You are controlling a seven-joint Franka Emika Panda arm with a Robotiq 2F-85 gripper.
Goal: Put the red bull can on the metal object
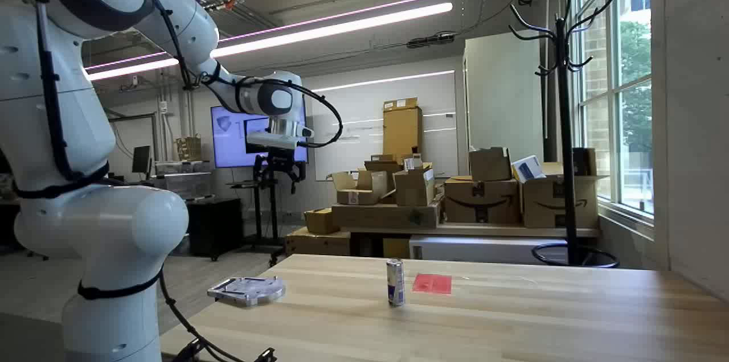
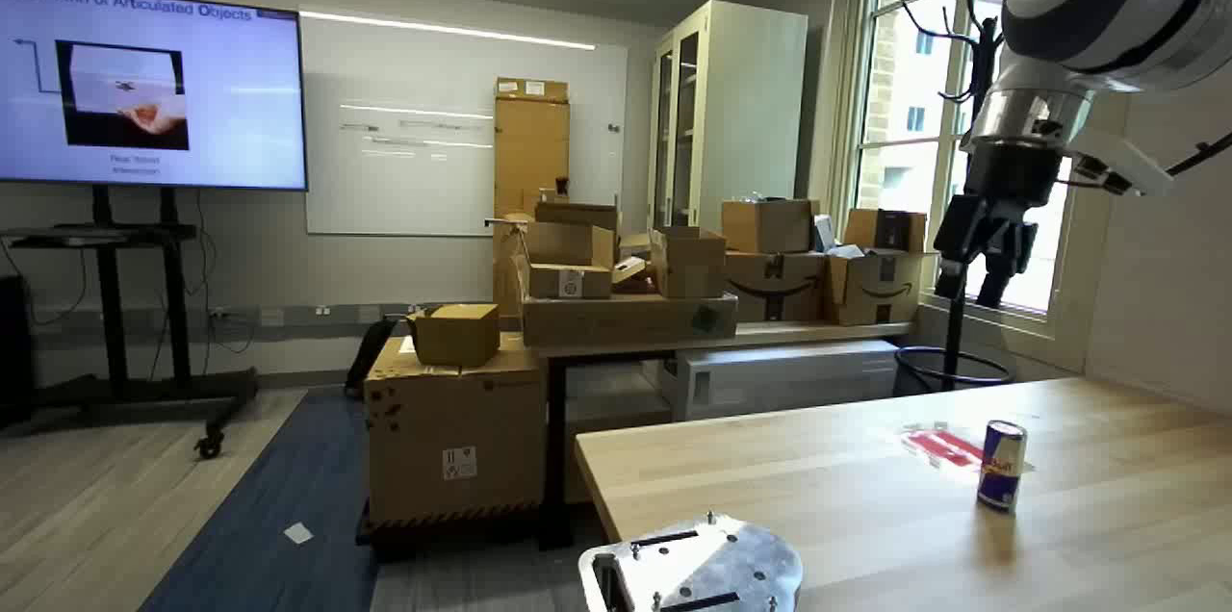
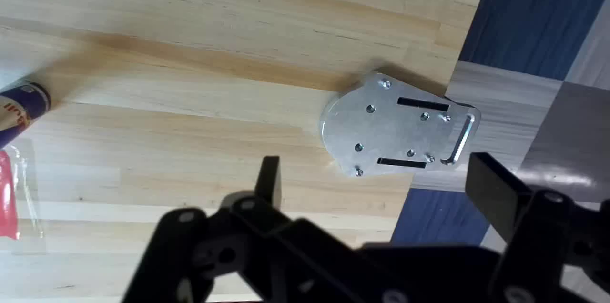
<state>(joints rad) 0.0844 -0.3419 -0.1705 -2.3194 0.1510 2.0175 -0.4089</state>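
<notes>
The red bull can (image 1: 395, 282) stands upright on the wooden table; it also shows in an exterior view (image 2: 1002, 466) and, cut off, at the left edge of the wrist view (image 3: 20, 108). The metal object (image 1: 249, 289) is a low flat silvery plate with slots and screws at the table's edge. It also shows in an exterior view (image 2: 717, 562), partly cut off, and in the wrist view (image 3: 395, 126). My gripper (image 3: 376, 169) is open and empty, high above the table. In both exterior views the gripper (image 1: 278, 177) (image 2: 972, 290) is well apart from can and plate.
A small flat red item (image 1: 431, 283) in clear plastic lies on the table (image 1: 512, 328) close to the can. The table ends beside the metal object, with floor (image 3: 441, 219) beyond. Cardboard boxes (image 1: 481, 200) and a coat rack (image 1: 564, 123) stand behind the table.
</notes>
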